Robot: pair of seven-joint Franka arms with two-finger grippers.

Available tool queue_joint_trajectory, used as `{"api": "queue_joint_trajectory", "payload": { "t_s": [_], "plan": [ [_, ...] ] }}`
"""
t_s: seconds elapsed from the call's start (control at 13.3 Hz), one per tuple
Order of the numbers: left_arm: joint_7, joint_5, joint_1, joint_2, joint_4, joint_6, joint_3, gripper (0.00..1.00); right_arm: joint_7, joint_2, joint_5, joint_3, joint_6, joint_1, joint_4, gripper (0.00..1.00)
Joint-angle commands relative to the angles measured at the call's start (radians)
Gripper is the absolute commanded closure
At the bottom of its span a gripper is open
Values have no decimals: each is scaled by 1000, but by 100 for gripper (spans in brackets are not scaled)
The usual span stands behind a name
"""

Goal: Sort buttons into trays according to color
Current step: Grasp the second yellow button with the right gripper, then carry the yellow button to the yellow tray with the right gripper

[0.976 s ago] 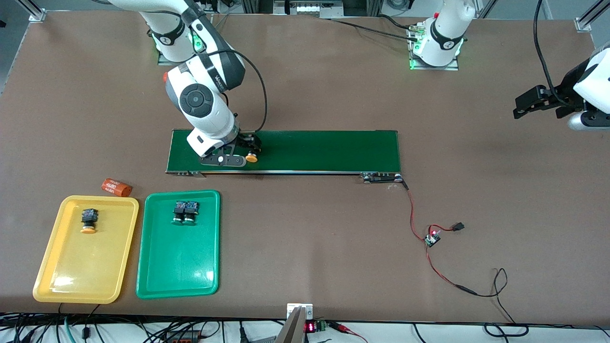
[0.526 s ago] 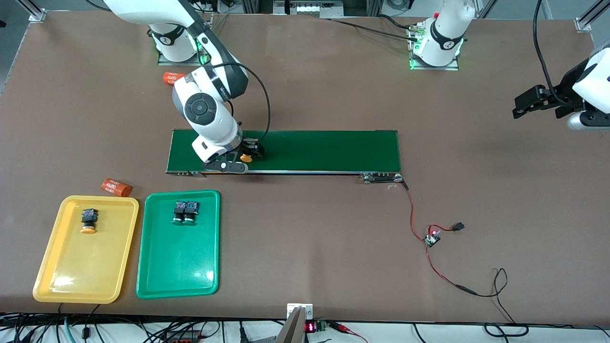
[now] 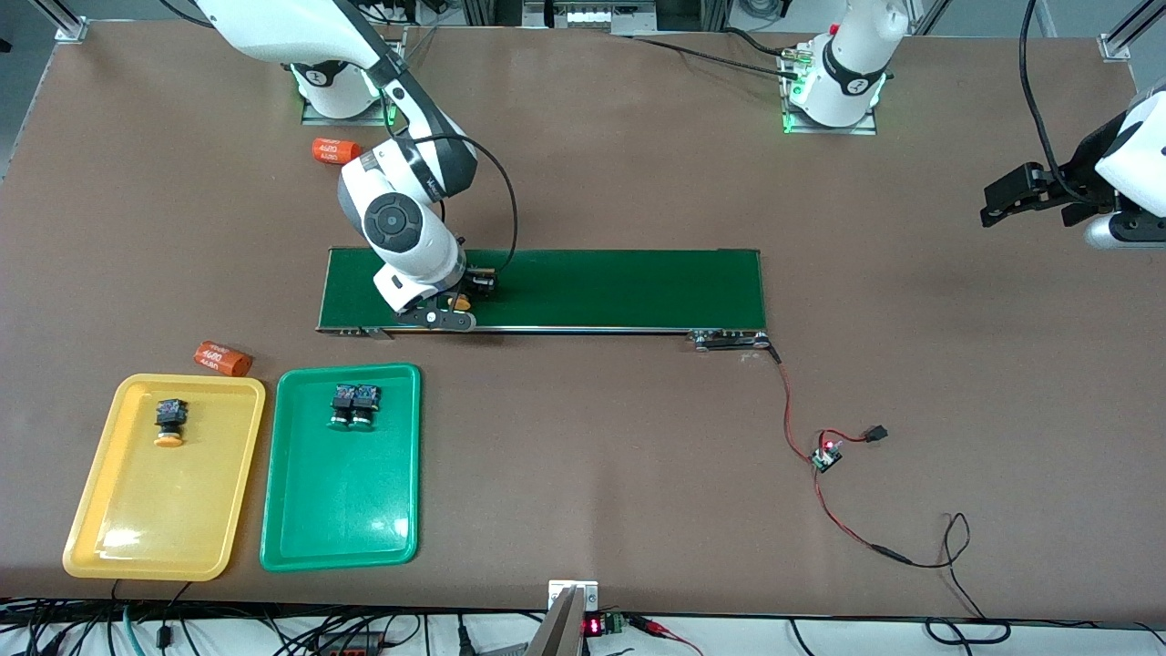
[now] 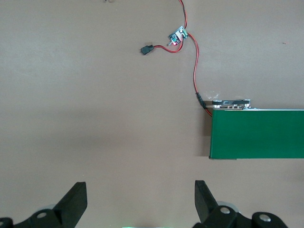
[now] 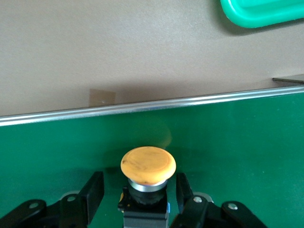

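Observation:
On the dark-green belt (image 3: 619, 287), a yellow-capped button (image 3: 462, 302) lies near the right arm's end. My right gripper (image 3: 453, 303) is down over it. In the right wrist view its fingers (image 5: 95, 187) straddle the button's black body (image 5: 147, 165), with a narrow gap on each side. The yellow tray (image 3: 100, 510) holds one yellow-capped button (image 3: 169, 422). Two green-capped buttons (image 3: 353, 406) lie side by side in the green tray (image 3: 337, 528). My left gripper (image 3: 993, 205) waits open above the bare table at the left arm's end, with nothing between its fingers (image 4: 76, 199).
One orange cylinder (image 3: 223, 358) lies beside the yellow tray's corner, another (image 3: 334, 149) near the right arm's base. Red and black wires run from the belt's motor end to a small board (image 3: 827, 454). The green tray's corner (image 5: 261, 12) shows in the right wrist view.
The yellow-capped button has drifted along the belt toward the right arm's end. My right gripper has followed it, come down around it and narrowed its fingers. The left arm has not moved.

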Motion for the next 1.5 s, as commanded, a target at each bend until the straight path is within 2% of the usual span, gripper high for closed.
{"api": "queue_joint_trajectory", "payload": {
  "t_s": [0.0, 0.08, 0.15, 0.3, 0.45, 0.6, 0.83, 1.05, 1.2, 1.43],
  "plan": [
    [18, 24, -2, 14, 36, -28, 3, 0, -29, -15, -4, -17, 7, -2, -14, 88],
    [20, 24, -2, 15, 36, -26, 3, 0, -35, -21, -2, -20, 4, -5, -7, 100],
    [20, 24, -2, 15, 36, -26, 3, 0, -42, -38, -2, -34, -5, -6, 3, 100],
    [17, 23, -2, 14, 36, -28, 3, 0, -68, -66, -1, -43, -121, -26, 67, 100],
    [17, 23, 0, 15, 46, -28, 4, 0, -133, -67, 6, -61, -280, -51, 208, 100],
    [17, 23, -2, 17, 48, -28, 4, 0, -232, -57, 10, -89, -347, -90, 314, 100],
    [17, 23, -2, 17, 48, -28, 3, 0, -410, 0, 6, -92, -339, -199, 379, 100],
    [18, 23, -2, 17, 48, -28, 4, 0, -547, 127, -2, -95, -341, -293, 462, 100],
    [17, 23, -2, 17, 46, -29, 1, 0, -663, 175, -39, -118, -321, -345, 486, 100],
    [17, 24, -2, 17, 48, -34, 1, 0, -731, 252, -65, -178, -191, -397, 505, 100]
  ]
}}
